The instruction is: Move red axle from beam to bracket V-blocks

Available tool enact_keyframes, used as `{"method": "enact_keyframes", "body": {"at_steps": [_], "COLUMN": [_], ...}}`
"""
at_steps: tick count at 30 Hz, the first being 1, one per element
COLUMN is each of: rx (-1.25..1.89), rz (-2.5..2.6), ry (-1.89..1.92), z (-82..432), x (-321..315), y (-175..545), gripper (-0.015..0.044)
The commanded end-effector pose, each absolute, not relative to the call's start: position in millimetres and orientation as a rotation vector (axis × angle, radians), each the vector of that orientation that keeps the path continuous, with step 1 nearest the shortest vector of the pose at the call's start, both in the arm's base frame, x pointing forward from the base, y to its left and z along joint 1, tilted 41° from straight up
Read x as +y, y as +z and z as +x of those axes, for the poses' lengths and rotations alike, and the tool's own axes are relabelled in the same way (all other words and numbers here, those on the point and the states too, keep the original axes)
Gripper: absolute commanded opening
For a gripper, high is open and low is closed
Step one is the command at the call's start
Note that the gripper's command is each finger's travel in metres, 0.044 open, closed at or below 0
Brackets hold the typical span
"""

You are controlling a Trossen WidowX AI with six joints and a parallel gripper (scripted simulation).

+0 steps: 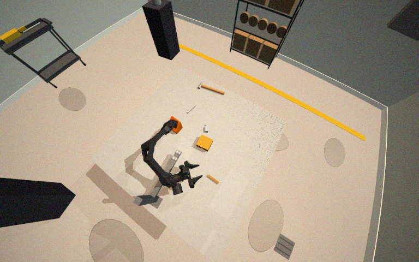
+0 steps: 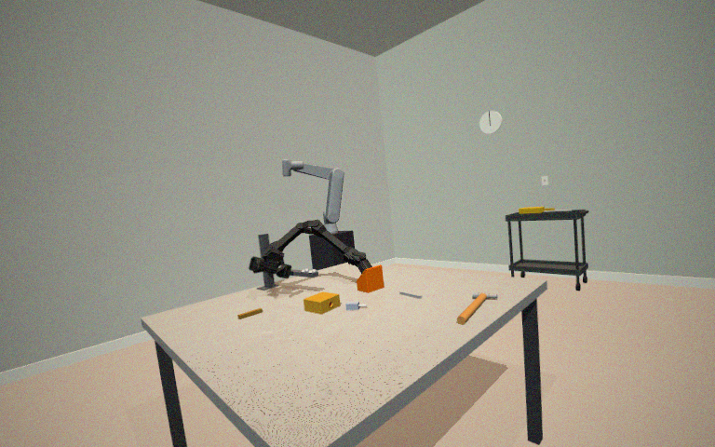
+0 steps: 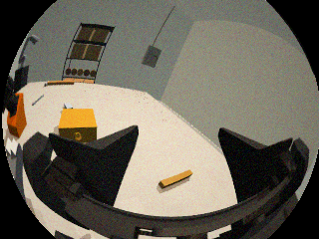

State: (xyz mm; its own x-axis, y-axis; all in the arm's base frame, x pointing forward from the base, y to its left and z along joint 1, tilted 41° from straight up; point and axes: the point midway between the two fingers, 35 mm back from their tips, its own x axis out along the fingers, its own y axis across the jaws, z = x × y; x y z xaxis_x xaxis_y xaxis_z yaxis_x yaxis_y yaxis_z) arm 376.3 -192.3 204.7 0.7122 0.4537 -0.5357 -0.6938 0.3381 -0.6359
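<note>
Looks like a workshop or robotics lab, tbh: a hammer (image 1: 212, 89) (image 2: 472, 307) lies on the big worktable (image 1: 240, 191) (image 2: 337, 358) (image 3: 135, 107), a grey robot arm (image 2: 335, 195) (image 3: 23, 52) stands behind, plus there's a storage rack (image 1: 255, 36) (image 3: 92, 43) and a tool cart (image 1: 27, 35) (image 2: 546, 215).

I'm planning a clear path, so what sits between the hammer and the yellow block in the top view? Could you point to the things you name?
In the top view, the small pale grey piece (image 1: 206, 128) (image 2: 352, 305) lies between the hammer (image 1: 212, 89) (image 2: 473, 308) (image 3: 60, 83) and yellow block (image 1: 204, 142) (image 2: 320, 303) (image 3: 78, 119).

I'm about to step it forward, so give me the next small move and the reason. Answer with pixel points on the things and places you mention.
Probably turn the open gripper (image 1: 200, 171) (image 2: 269, 266) (image 3: 179, 131) toward the yellow block before closing: the wrist view shows a yellow stick (image 1: 213, 179) (image 2: 249, 314) (image 3: 175, 179) nearer than it, but no red axle that I can make out.
</note>
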Motion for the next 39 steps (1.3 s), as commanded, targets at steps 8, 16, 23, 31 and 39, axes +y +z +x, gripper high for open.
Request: {"method": "enact_keyframes", "body": {"at_steps": [8, 16, 23, 31, 39], "rx": [0.283, 0.586, 1.003, 1.314, 1.588], "rz": [-0.967, -0.582, -0.180, 0.045, 0.207], "ry": [0.760, 0.798, 0.709, 0.532, 0.215], "z": [379.2, 395.4, 399.1, 389.7, 370.9], "x": [-179.7, -135.1, -79.5, -36.9, 1.7], "y": [219.4, 169.0, 108.5, 65.3, 25.4], "gripper": [0.0440, 0.0440, 0.0440, 0.0440, 0.0440]}}
